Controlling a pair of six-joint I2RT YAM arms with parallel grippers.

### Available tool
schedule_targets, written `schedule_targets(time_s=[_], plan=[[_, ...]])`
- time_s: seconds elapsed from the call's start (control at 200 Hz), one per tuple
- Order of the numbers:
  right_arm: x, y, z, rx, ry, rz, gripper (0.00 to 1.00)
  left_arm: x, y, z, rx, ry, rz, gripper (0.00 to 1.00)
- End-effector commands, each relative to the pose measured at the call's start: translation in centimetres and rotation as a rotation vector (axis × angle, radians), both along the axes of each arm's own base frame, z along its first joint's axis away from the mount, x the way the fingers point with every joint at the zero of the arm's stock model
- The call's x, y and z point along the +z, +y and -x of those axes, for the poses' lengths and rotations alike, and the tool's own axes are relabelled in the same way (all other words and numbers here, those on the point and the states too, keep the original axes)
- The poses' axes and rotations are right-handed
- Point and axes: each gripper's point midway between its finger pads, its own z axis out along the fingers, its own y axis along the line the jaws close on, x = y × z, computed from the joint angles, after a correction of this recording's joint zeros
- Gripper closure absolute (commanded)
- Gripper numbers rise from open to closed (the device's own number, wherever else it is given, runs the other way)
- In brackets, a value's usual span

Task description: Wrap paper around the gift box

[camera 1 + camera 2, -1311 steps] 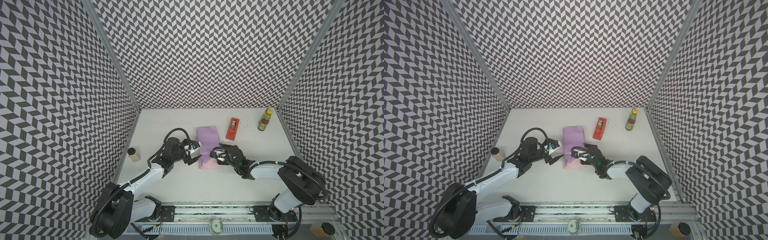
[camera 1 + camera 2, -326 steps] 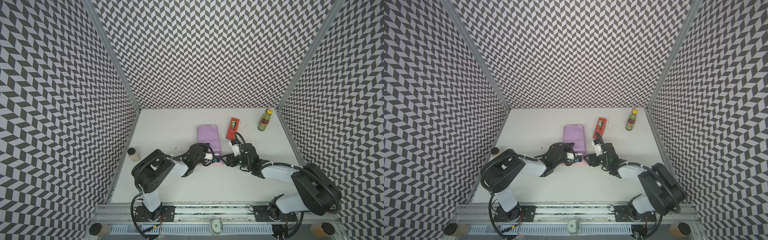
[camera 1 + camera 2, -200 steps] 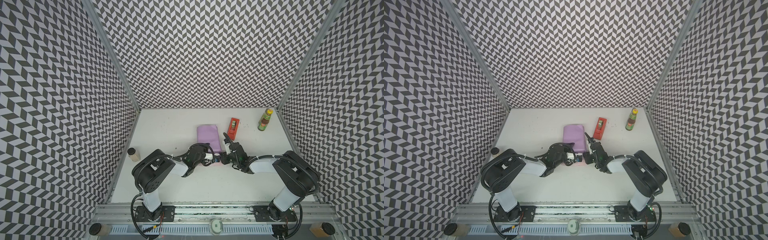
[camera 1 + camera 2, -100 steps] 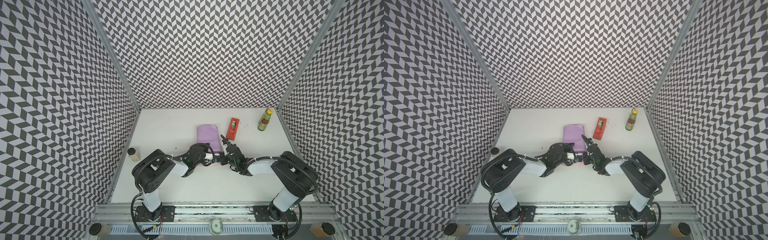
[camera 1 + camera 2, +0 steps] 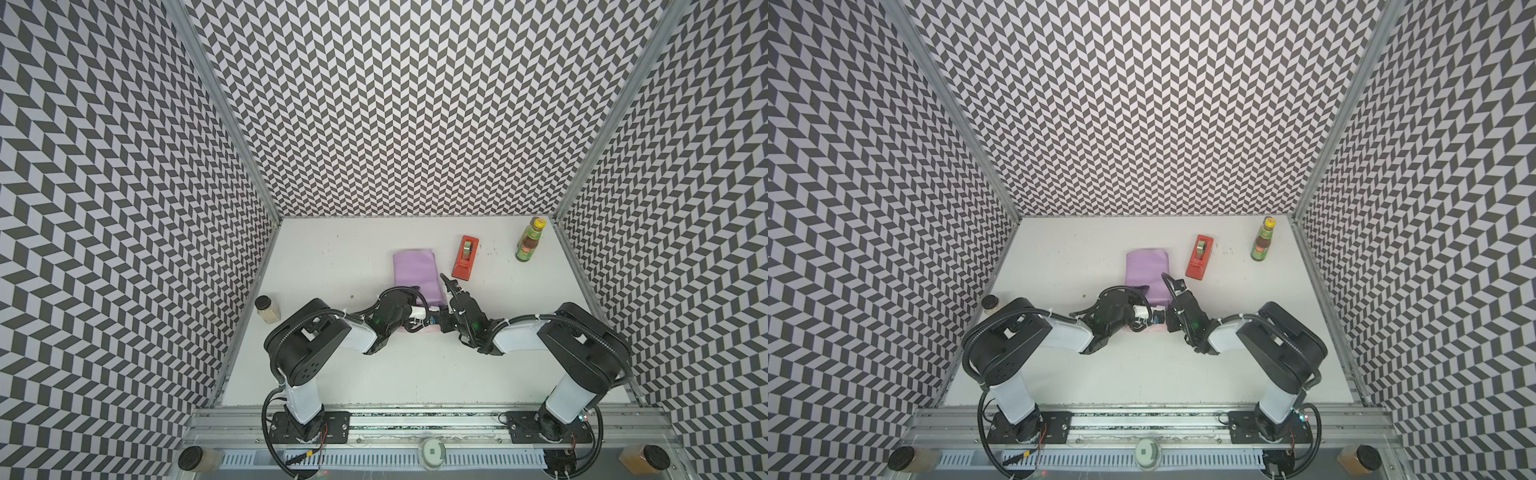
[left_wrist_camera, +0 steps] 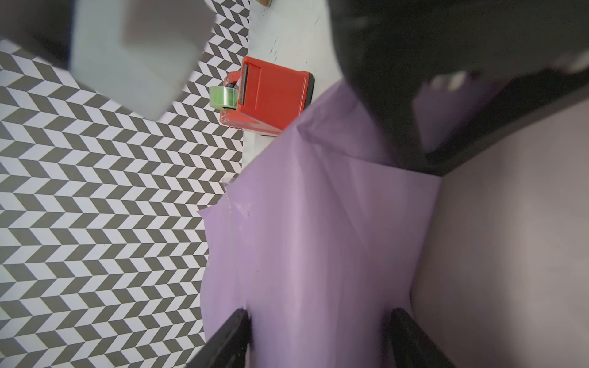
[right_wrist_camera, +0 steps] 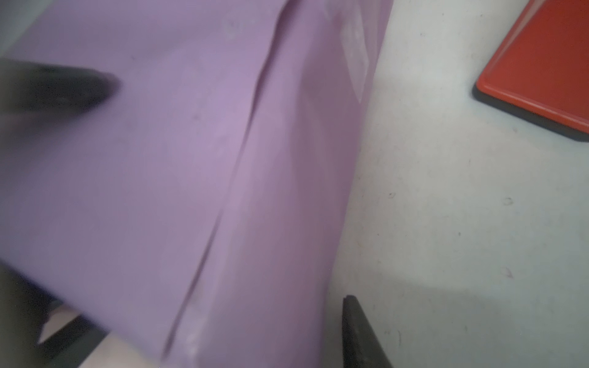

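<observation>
Paper [image 5: 415, 272]: folded with the lilac face out into a narrow parcel at mid-table, its long side running from near to far. A seam runs along its top in the right wrist view [image 7: 223, 191]. A strip of pale pink shows at the near end in both top views.
Box: covered by the paper and not plainly seen. A dark edge in the left wrist view may belong to it, but I cannot tell.
Left fingers [image 6: 227, 340]: released and spread wide, one at each side of a lilac panel of the paper. I cannot tell whether they press on it. In both top views this arm reaches the parcel's near end from the left.
Right fingers [image 5: 449, 286]: one lies just beside the parcel's right side and points toward the far wall. In the right wrist view only that finger [image 7: 357, 334] is sharp, over bare table beside the paper. The other is lost in blur, so I cannot tell whether they are clenched or released.
Tape dispenser [image 5: 465, 257]: red, upright on the table [image 5: 332, 257], near the parcel's right side and apart from it.
Bottle [image 5: 528, 241]: upright in the far right corner.
Jar [image 5: 267, 309]: upright at the left edge, well apart from the parcel.
</observation>
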Motion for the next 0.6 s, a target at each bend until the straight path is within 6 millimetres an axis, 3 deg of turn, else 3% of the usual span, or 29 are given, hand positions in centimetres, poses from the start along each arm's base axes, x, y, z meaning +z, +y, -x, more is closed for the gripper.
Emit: schedule_targets(time_s=[0.0, 0.175, 0.376, 0.481, 0.596], plan=[[1.8, -0.2, 0.5, -0.011, -0.036, -0.036, 0.65, -8.2, 3.0, 3.7, -0.005, 0.237, -0.206, 0.30], [1.6, -0.3, 1.5, 0.009, -0.020, -0.060, 0.70, -8.3, 3.0, 3.7, -0.003, 0.239, -0.208, 0.31], [-0.3, 0.0, 2.3, 0.026, 0.026, -0.064, 0.87, -8.4, 3.0, 3.8, -0.001, 0.240, -0.208, 0.31], [-0.5, 0.1, 2.4, 0.028, 0.028, -0.069, 1.00, -8.4, 3.0, 3.7, -0.001, 0.241, -0.208, 0.31], [-0.2, 0.2, 2.4, 0.031, 0.025, -0.081, 1.00, -8.4, 3.0, 3.7, -0.001, 0.242, -0.205, 0.31]])
